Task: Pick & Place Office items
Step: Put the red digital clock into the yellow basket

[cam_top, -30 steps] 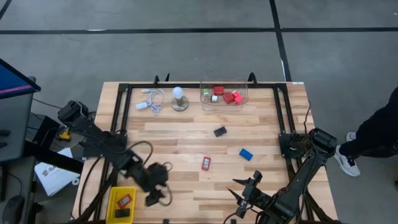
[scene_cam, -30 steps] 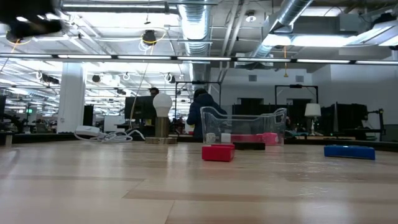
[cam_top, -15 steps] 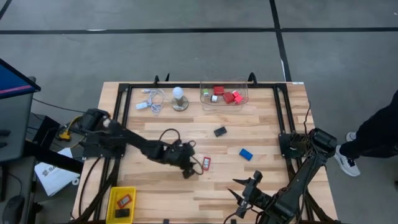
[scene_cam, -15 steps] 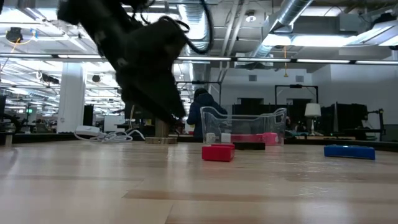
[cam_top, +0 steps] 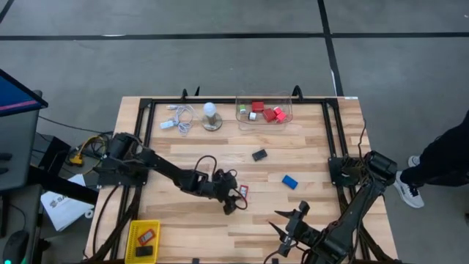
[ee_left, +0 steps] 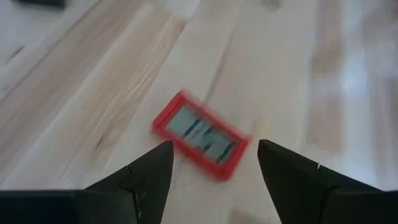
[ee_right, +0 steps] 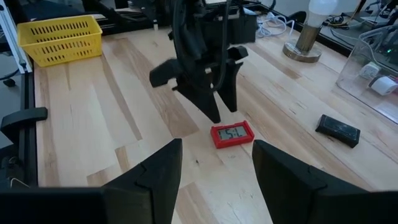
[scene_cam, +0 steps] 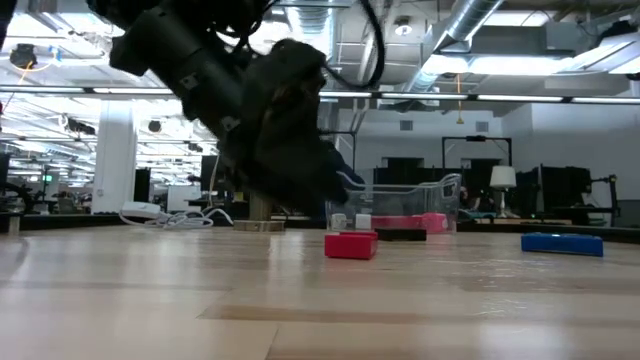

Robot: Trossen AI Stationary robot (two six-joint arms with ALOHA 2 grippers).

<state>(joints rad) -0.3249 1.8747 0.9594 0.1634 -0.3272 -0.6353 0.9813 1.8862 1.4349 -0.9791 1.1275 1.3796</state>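
Note:
A red flat block with a small display (cam_top: 242, 192) lies face up on the wooden table near its middle; it also shows in the low view (scene_cam: 351, 245). My left gripper (cam_top: 234, 201) hovers open just above it, slanting down. In the left wrist view its two fingers stand on either side of the red block (ee_left: 200, 135) without touching it. A black block (cam_top: 259, 155) and a blue block (cam_top: 290, 181) lie farther right. My right gripper (cam_top: 282, 222) waits open near the front edge and looks at the red block (ee_right: 232, 134).
A clear bin (cam_top: 264, 117) holding several small blocks stands at the far edge. A white bulb on a round base (cam_top: 211, 116) and a coiled cable (cam_top: 179, 117) lie to its left. A yellow basket (cam_top: 143, 240) with two items sits at the near left corner.
My left gripper has swung from right of the yellow basket toward the table's right and somewhat toward the far edge. It has sunk low over the red block, tipped further downward, and stayed open. The blocks have not moved.

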